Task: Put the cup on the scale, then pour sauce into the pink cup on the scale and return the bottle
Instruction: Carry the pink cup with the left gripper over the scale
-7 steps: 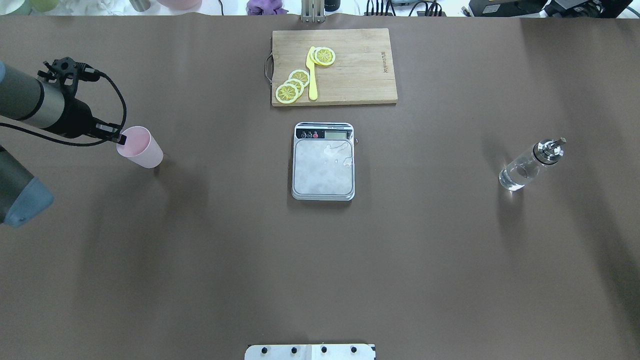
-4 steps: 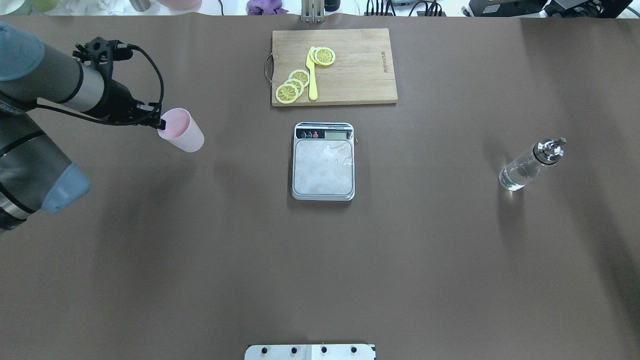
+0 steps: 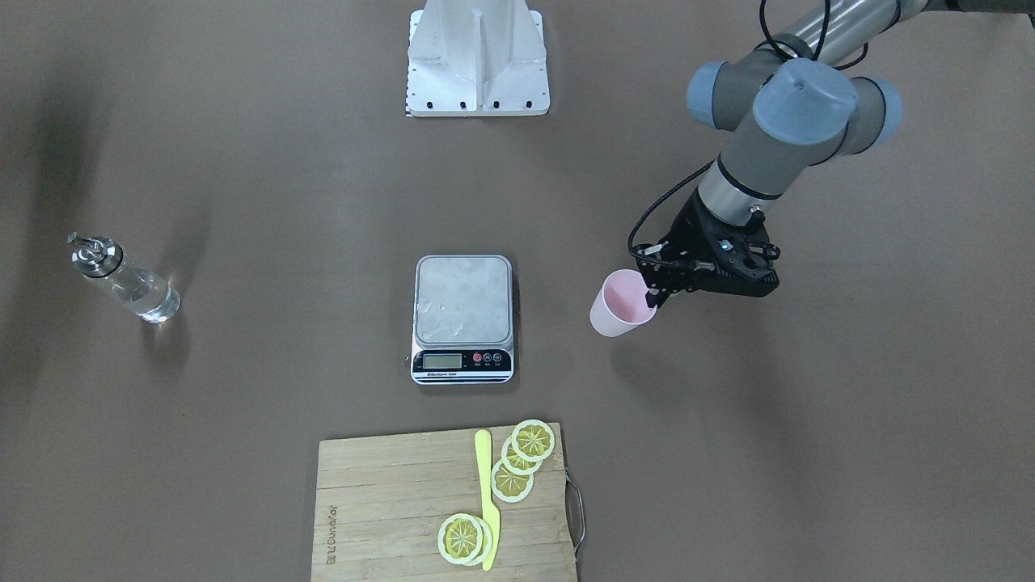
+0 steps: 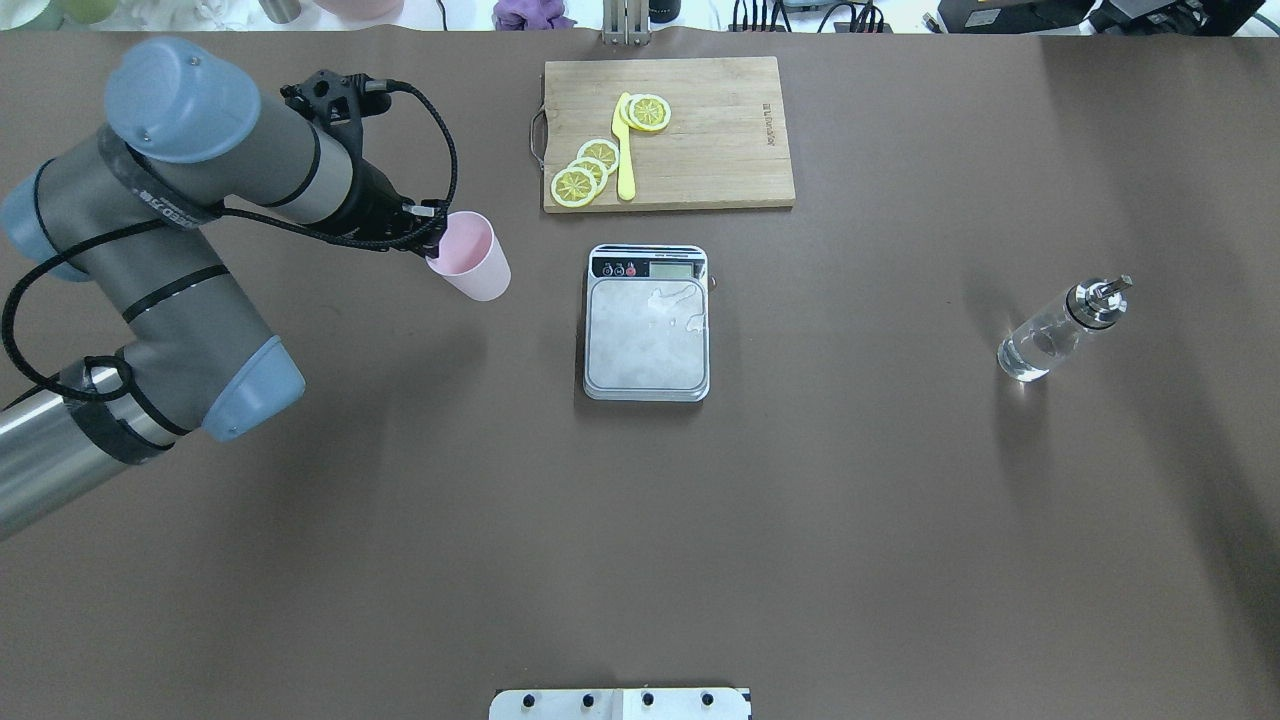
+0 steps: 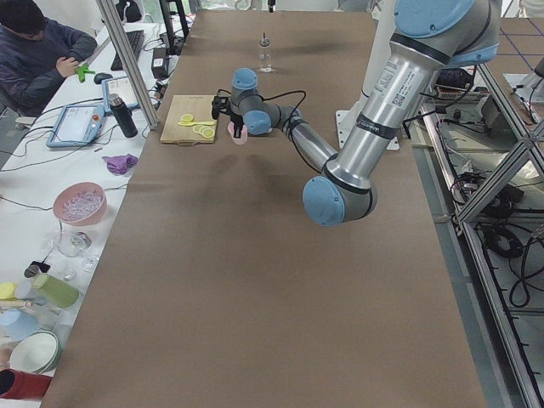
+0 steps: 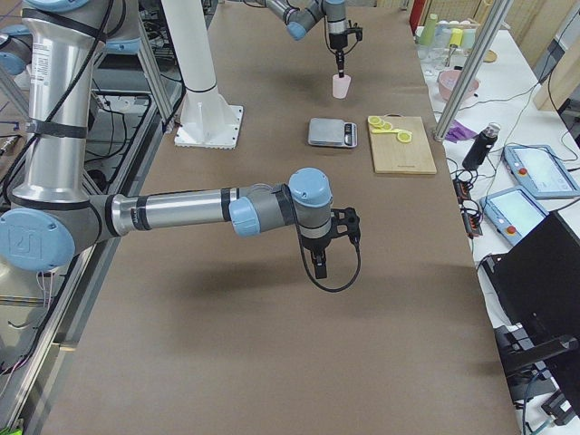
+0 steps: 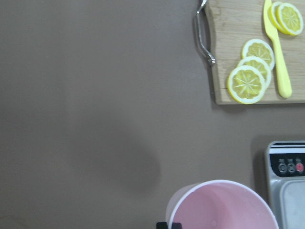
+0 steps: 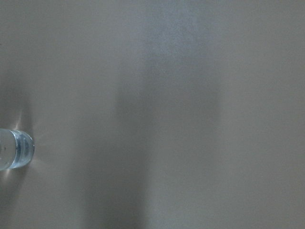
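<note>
One arm is placed for the coming move: the left gripper is pinched tight on the rim of the cup, which hangs upright and seemingly clear of the table; the scale lies to this gripper's right, near but apart, its long side running fore and aft; the bottle stands well beyond the scale, nearer the right gripper, whose opening I cannot tell.

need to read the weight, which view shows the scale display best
Exterior front-facing: the scale is whole, display strip nearest the camera. Overhead has it on the far edge; left wrist, a corner; exterior right, tiny.
</note>
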### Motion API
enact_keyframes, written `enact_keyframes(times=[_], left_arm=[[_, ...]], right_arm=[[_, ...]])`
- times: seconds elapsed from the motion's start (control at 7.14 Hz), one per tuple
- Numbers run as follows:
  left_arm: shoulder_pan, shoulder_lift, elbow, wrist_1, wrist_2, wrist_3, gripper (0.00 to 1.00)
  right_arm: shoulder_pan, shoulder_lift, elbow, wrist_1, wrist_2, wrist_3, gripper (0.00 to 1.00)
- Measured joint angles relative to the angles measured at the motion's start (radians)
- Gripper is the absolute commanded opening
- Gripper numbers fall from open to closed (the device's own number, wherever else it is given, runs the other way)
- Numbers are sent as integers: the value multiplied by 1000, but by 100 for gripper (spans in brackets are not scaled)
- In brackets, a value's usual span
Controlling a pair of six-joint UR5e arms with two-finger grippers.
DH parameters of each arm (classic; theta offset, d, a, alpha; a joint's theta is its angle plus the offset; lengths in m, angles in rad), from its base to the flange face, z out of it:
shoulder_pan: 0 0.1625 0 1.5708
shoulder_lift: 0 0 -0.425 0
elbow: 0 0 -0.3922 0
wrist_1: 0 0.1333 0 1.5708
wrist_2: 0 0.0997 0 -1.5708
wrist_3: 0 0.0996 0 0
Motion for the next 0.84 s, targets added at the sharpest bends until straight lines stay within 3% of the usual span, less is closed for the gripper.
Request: enact_keyframes(times=[0.42, 0.84], left_arm=[[66, -127, 8, 117, 67, -16, 0], [127, -274, 113, 175, 180, -7, 0]], right_arm=[[0, 1, -1, -1, 0, 1, 100], [0, 1, -1, -1, 0, 2, 100]])
